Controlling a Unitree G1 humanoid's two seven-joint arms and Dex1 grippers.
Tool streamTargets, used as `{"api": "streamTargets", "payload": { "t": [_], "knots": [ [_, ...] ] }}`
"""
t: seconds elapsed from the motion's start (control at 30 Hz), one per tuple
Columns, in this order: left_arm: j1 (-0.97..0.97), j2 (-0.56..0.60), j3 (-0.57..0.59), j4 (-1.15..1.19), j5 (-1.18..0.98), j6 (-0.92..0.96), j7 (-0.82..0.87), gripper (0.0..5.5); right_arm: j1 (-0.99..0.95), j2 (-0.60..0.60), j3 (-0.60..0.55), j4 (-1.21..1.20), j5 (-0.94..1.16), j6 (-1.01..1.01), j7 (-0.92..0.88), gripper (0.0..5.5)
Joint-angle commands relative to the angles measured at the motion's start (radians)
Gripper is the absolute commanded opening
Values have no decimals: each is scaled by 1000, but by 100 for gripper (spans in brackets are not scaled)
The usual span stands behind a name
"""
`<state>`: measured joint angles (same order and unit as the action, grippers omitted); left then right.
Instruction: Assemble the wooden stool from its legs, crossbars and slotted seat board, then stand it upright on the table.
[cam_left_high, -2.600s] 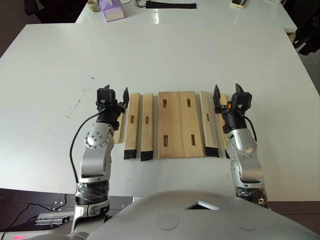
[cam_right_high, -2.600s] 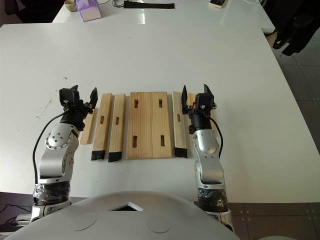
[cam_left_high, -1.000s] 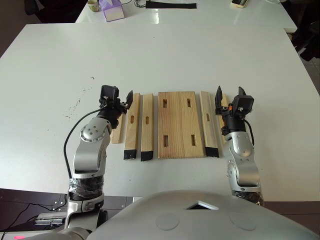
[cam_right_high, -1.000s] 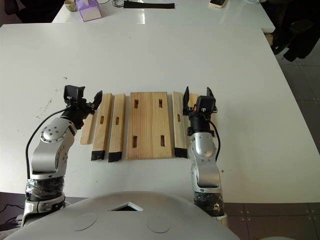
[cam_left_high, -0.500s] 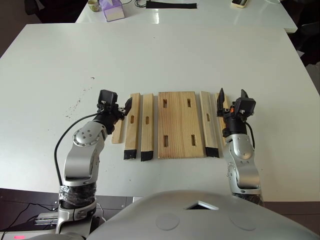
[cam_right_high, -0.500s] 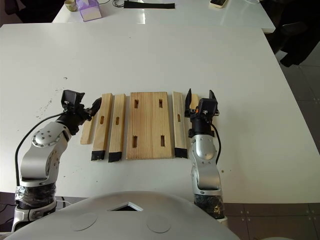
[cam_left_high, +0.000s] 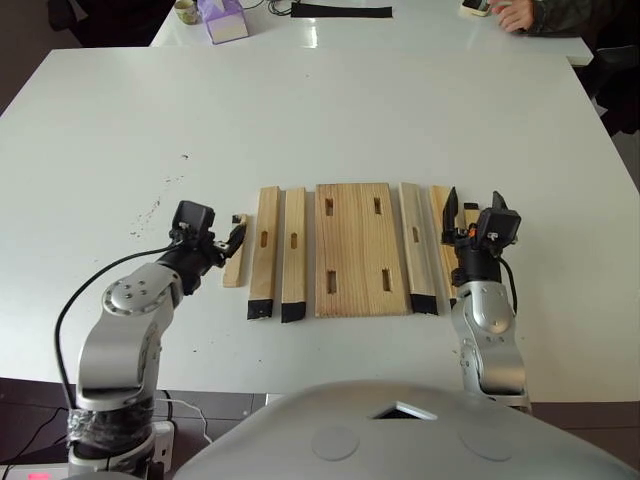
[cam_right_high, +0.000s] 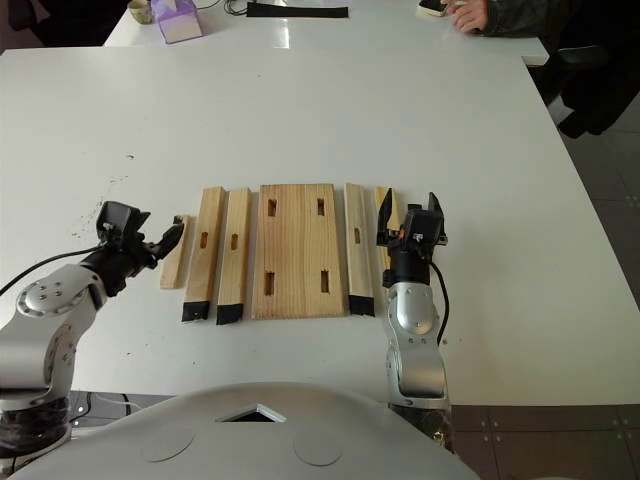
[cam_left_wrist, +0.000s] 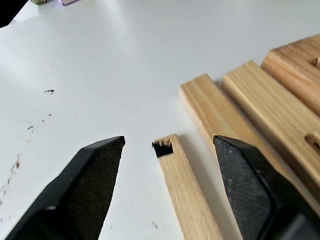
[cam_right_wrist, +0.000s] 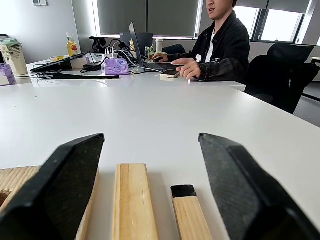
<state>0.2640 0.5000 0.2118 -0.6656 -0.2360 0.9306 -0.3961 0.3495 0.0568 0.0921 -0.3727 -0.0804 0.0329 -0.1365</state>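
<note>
The slotted seat board (cam_left_high: 355, 250) lies flat mid-table. Left of it lie two slotted legs (cam_left_high: 265, 250) with black ends and a thin crossbar (cam_left_high: 233, 262). To the board's right rest two more legs and a black-tipped crossbar (cam_right_wrist: 189, 210). My left gripper (cam_left_high: 228, 248) hovers open, low over the left crossbar's (cam_left_wrist: 185, 200) far end, which sits between its fingers (cam_left_wrist: 95, 185) untouched. My right gripper (cam_right_high: 408, 205) stands open over the right-hand pieces, holding nothing.
Black specks (cam_left_high: 150, 205) mark the table left of the parts. A second table behind carries a purple tissue box (cam_left_high: 222, 18) and a black strip (cam_left_high: 340, 11). Bare white tabletop stretches beyond the parts and to both sides.
My left arm has swung out to the left and drawn back, keeping its gripper near the thin crossbar. The right gripper has edged slightly right.
</note>
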Motion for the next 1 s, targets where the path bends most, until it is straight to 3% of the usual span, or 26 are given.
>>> {"api": "streamTargets", "payload": {
  "t": [0.03,0.27,0.67,1.0],
  "knots": [
    [13,77,27,-62,-58,126,-51,330,37,19,2,-35,-11,5,-19,347],
    [56,44,-4,-93,-94,223,-18,330,28,14,14,-36,-10,17,-11,347],
    [86,32,-8,-28,-61,222,52,330,43,15,18,-47,-12,22,-14,347],
    [89,-35,39,51,-114,228,56,199,33,7,8,-55,-7,39,-4,347]
  ]
}}
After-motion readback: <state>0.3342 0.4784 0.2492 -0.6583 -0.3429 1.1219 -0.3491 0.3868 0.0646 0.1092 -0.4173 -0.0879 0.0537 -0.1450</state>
